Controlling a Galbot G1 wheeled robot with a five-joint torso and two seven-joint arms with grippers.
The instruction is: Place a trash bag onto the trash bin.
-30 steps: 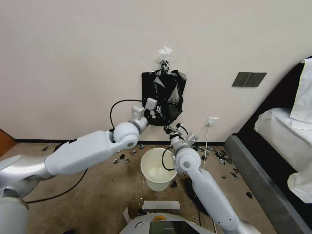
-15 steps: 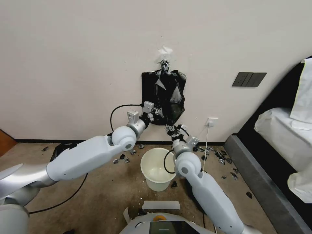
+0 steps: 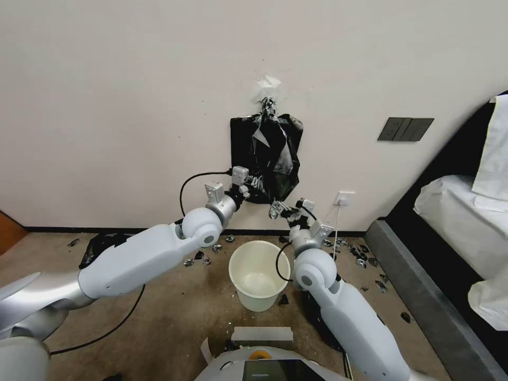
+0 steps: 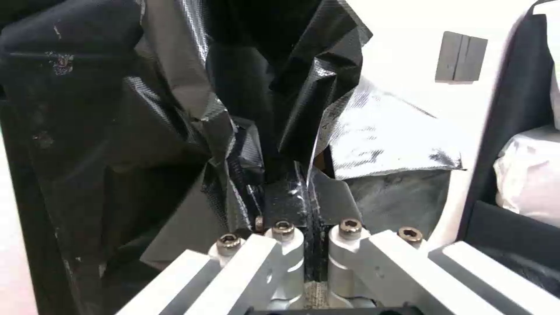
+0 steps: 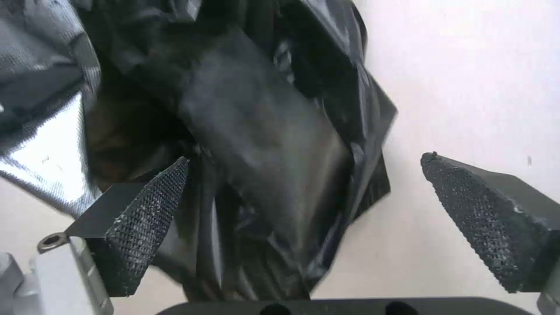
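Trash bag: we see the thin glossy black plastic film bag (image 3: 267, 156) hanging flat against the pale wall (image 3: 132, 106) from a small silvery clip (image 3: 268, 106) at its top, directly above the bin and well clear of it.

Left gripper: our left gripper (image 3: 253, 184) is raised to the bag's lower left part. In the left wrist view its fingers (image 4: 286, 197) are pressed together with a fold of crumpled black film (image 4: 175, 131) pinched between them, so we have hold of the bag here.

Right gripper: our right gripper (image 3: 279, 207) sits just below the bag's bottom edge, a little to the right of the left one. In the right wrist view its two black textured pads (image 5: 148, 218) stand wide apart, with the bag's lower corner (image 5: 262, 175) hanging in front of them; we grip nothing on this side.

Trash bin: the small round cream-white plastic bin (image 3: 257, 275) stands upright on the brown carpet (image 3: 159, 317) between our two forearms, its mouth open and unlined.

Floor: small dark and silvery scraps (image 3: 354, 259) lie scattered along the foot of the wall, near the bin on both sides.

Wall fittings: a dark grey switch plate (image 3: 405, 129) sits to the right of the bag, and a white socket (image 3: 346, 198) lower down.
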